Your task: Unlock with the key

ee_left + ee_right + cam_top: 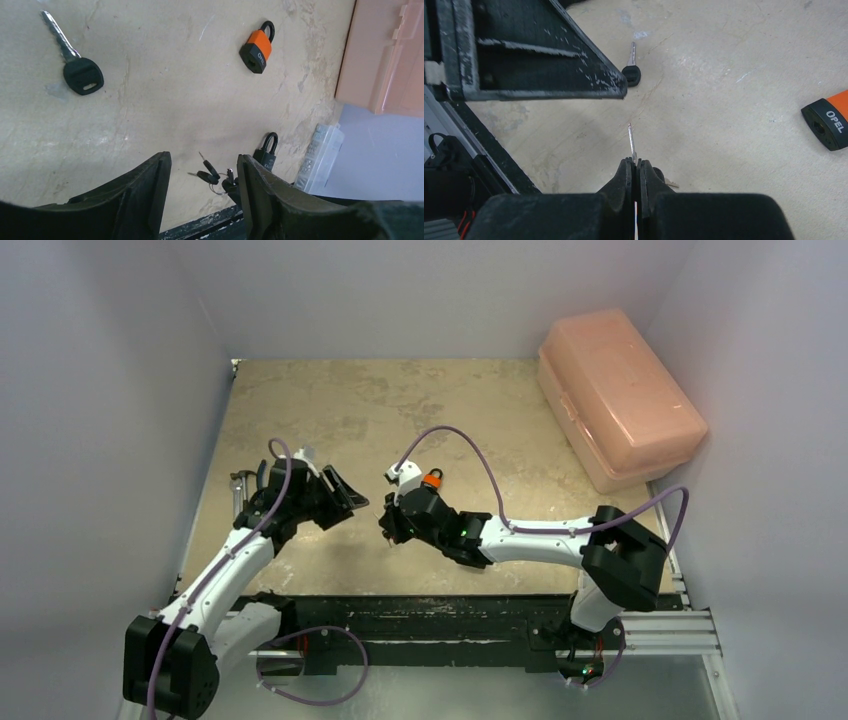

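Right claw (636, 166) clamps key (631, 142); blade juts forward, in line with claw

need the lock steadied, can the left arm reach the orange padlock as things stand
Probably yes: the left gripper is open, with only bare table between it and the orange padlock; the right gripper, holding the key, is close.

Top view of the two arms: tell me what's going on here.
The right hand is shut on a small key, with the blade sticking out toward the left hand, which is open and holds nothing. The orange padlock and a black padlock lie on the table. Their shackles look closed and neither is held. A black-headed key lies loose as well. No key is in a lock yet.
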Motion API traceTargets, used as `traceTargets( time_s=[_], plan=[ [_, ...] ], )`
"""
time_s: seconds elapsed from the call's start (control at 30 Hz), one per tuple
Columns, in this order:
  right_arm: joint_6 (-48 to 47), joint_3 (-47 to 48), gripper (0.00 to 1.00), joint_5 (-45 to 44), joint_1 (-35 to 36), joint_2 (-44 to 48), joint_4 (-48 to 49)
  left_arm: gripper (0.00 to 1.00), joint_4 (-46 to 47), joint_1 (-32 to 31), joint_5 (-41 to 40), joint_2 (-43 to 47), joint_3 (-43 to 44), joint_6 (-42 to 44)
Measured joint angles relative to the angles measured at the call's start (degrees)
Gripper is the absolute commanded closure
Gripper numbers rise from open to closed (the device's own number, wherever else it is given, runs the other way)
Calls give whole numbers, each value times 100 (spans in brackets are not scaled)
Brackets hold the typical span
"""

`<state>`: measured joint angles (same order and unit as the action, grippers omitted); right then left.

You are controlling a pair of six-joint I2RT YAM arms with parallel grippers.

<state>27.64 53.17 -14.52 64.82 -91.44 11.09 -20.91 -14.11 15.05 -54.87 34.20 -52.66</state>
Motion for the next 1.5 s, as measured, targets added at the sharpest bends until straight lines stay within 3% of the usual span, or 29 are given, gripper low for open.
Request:
traceTargets(
  time_s=[0.6, 0.7, 0.8, 0.93, 0.97, 1.07, 1.1, 1.17, 1.33, 1.5],
  plan=[
    [-2, -4, 100, -111, 0, 0, 15, 62, 872, -638, 210, -472, -289, -557],
    [-2, -7, 100, -111, 0, 2, 20, 75, 970, -804, 192, -553, -299, -638],
    [-2, -20, 100, -111, 0, 7, 42, 100, 1067, -914, 162, -616, -302, -684],
    [-7, -83, 100, -129, -2, 59, 44, 100, 1176, -1010, 103, -678, -304, -741],
    [-7, -109, 97, -127, -4, 85, 46, 100, 1198, -1029, 103, -693, -304, -741],
    [-33, -129, 46, -96, -15, 142, 2, 100, 1241, -1045, 138, -739, -282, -686],
    [-13, -140, 33, -76, -22, 168, -2, 100, 1257, -1051, 177, -776, -243, -614],
    [-186, -227, 21, 118, -42, 387, -39, 100, 1257, -1062, 240, -879, -125, -400],
    [-579, -433, 17, 1488, -409, 1305, -120, 100, 1233, -1067, 734, -1241, 439, 339],
    [-710, -518, 28, 2741, -1451, 2028, -188, 100, 1255, -1067, 1530, -1408, 994, 975]
  ],
)
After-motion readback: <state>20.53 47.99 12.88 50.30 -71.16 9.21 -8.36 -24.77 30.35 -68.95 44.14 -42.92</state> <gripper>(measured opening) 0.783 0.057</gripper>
